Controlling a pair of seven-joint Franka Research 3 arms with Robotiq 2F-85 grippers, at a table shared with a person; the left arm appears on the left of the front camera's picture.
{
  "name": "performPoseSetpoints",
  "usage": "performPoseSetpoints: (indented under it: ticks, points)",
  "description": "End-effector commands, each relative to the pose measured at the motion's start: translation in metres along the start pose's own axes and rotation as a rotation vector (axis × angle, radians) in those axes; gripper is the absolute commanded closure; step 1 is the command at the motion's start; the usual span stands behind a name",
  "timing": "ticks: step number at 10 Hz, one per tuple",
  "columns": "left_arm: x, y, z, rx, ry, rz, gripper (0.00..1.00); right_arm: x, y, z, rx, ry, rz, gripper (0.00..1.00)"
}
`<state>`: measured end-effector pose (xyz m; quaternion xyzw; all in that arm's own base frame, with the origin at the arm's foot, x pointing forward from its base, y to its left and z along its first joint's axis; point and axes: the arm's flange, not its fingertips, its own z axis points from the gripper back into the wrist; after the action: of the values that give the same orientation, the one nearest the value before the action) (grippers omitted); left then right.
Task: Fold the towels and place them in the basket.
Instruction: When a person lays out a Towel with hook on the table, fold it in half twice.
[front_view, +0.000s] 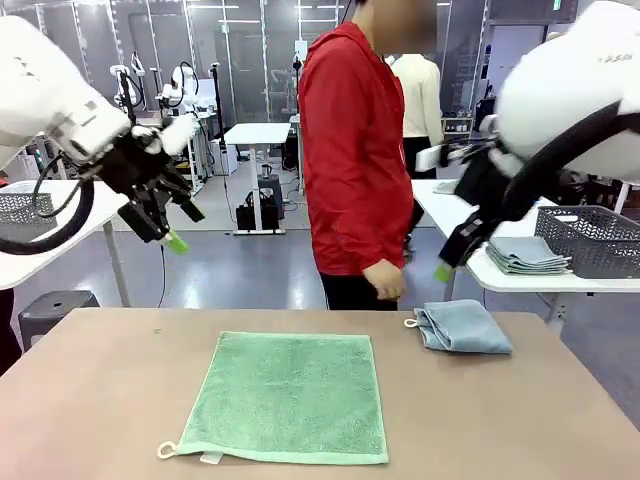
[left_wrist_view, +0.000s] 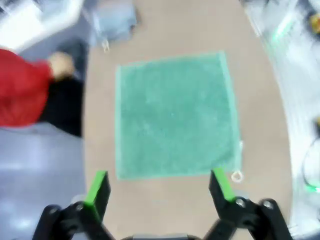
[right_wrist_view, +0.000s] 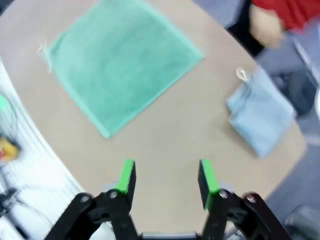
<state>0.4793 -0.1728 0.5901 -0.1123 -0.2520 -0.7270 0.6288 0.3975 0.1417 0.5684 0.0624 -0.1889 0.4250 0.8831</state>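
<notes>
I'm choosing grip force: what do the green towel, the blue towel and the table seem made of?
The green towel: probably soft terry cloth, given its fuzzy matt nap and stitched hem. The blue towel: likely the same cloth, with soft rounded folds. The table: smooth matt beige top, perhaps laminate.

The front view is evenly and brightly lit from overhead, with only faint shadows cast on the desk, while both wrist views are smeared by motion blur, the green towel being rendered soft and the edges bent.
</notes>
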Motion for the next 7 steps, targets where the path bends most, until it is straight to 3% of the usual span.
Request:
performPoseSetpoints:
  ticks: [1,4,7]
  points:
    - [0.002,-0.017,-0.023,-0.021,0.253,0.025,0.0,0.021,0.029,-0.025,-0.062,0.065,0.307,0.37]
    - [0.016,-0.047,-0.067,-0.04,0.399,-0.056,0.0,0.048,0.073,-0.066,-0.101,0.197,0.565,0.37]
    - [0.016,-0.075,-0.111,-0.053,0.431,-0.078,0.0,0.061,0.086,-0.098,-0.021,0.241,0.826,0.37]
